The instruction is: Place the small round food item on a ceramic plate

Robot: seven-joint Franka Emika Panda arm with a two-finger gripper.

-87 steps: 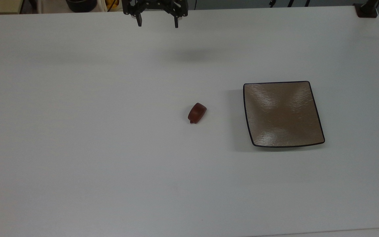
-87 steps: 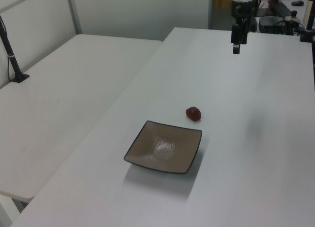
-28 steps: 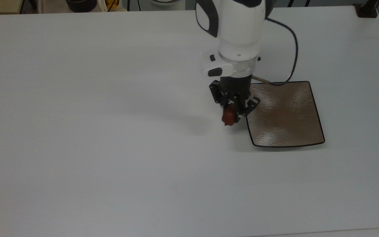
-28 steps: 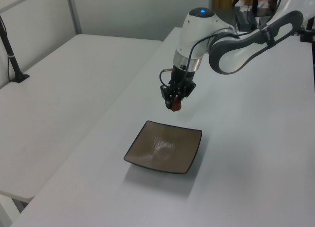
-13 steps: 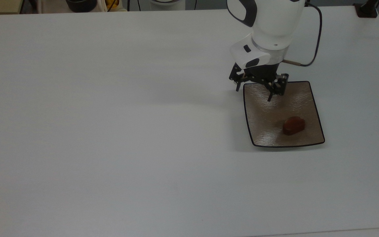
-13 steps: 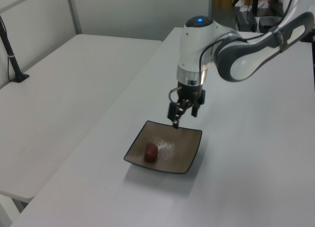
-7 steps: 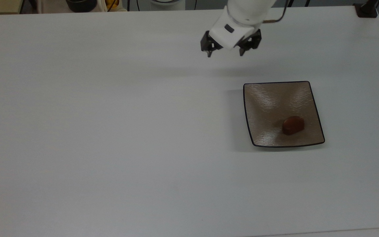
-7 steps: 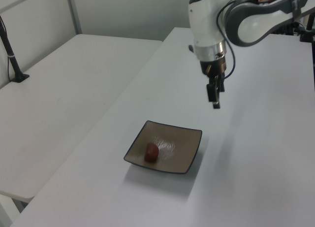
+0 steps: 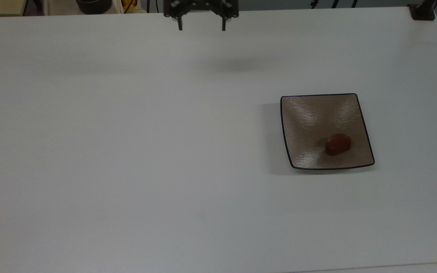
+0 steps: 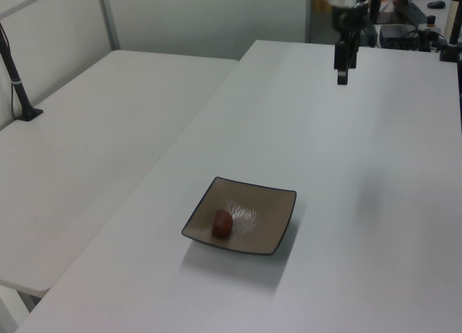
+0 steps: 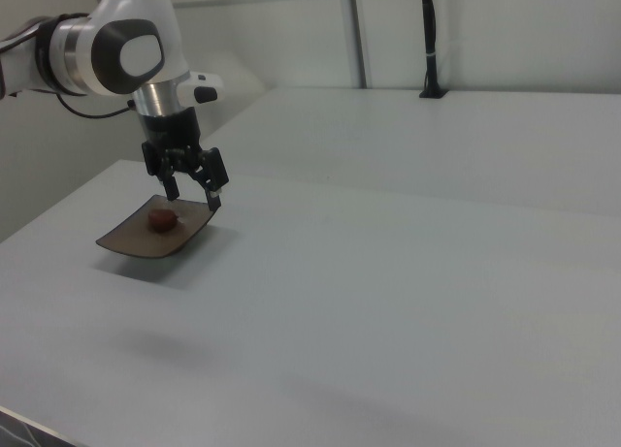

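Note:
The small round food item (image 9: 338, 144), a glossy reddish-brown lump, lies inside the square tan ceramic plate (image 9: 309, 121) near its lower right part in the top view. It also rests on the plate (image 10: 267, 217) as the food item (image 10: 222, 222) in the left view. My gripper (image 9: 201, 28) hangs open and empty at the top view's upper edge, far from the plate. In the left view the gripper (image 10: 342, 74) is high over the far end of the table. In the right view the open gripper (image 11: 196, 201) appears beside the food item (image 11: 162, 218) and the plate (image 11: 121, 239).
The white table (image 9: 127, 151) carries just the plate. A black post base (image 9: 422, 12) stands at its top right corner in the top view. A second white table (image 10: 86, 131) with a black post (image 10: 18, 80) lies to the left view's left.
The gripper has drawn back from near the plate, rising toward the top view's upper edge and leftward. It stays open. The food item lies still on the plate.

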